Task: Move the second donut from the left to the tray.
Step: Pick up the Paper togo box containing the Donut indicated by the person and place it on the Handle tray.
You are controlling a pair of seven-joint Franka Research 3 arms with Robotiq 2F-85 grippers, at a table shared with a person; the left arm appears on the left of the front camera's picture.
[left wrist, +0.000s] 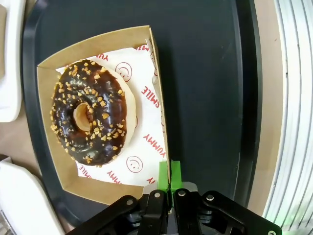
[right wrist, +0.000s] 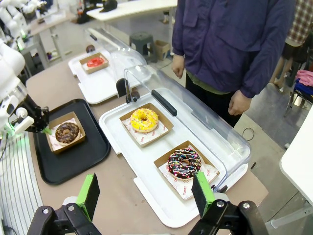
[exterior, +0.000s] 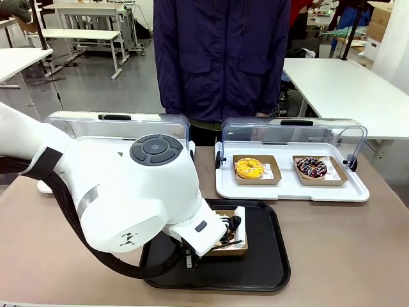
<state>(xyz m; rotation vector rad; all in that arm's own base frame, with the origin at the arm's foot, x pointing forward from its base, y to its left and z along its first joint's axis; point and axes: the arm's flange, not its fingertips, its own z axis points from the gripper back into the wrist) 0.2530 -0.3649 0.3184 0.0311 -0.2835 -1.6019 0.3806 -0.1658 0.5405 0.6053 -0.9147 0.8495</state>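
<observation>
Already the chocolate donut with light specks (left wrist: 92, 112) sits in its small cardboard tray (left wrist: 54, 73), and that cardboard tray rests on the black tray (left wrist: 210, 98), so the carrying part of the job looks done. In the left wrist view the cardboard tray lies toward one long edge of the black tray, with bare black plastic on its other side. In the right wrist view it sits (right wrist: 66, 132) within the raised rim of the black tray (right wrist: 73, 166), flat, not hanging over any edge.

The left gripper (left wrist: 169, 182) is clamped on the cardboard tray's side wall near one corner, its green pads (left wrist: 164, 172) pinching the thin card between them. The front view shows the left arm low over the black tray (exterior: 268, 256), covering most of the cardboard tray (exterior: 233, 246).

What seems left is small: letting go of the card wall and lifting the arm clear without dragging the tray along. The thin wall could bend or stick to a pad, so a straight release looks safest.

The right gripper (right wrist: 146, 196) hangs with its fingers spread wide and nothing between them, above the near edge of the table, short of the white tray (right wrist: 146, 161) holding the yellow donut (right wrist: 144, 120) and the sprinkled donut (right wrist: 184, 164).
</observation>
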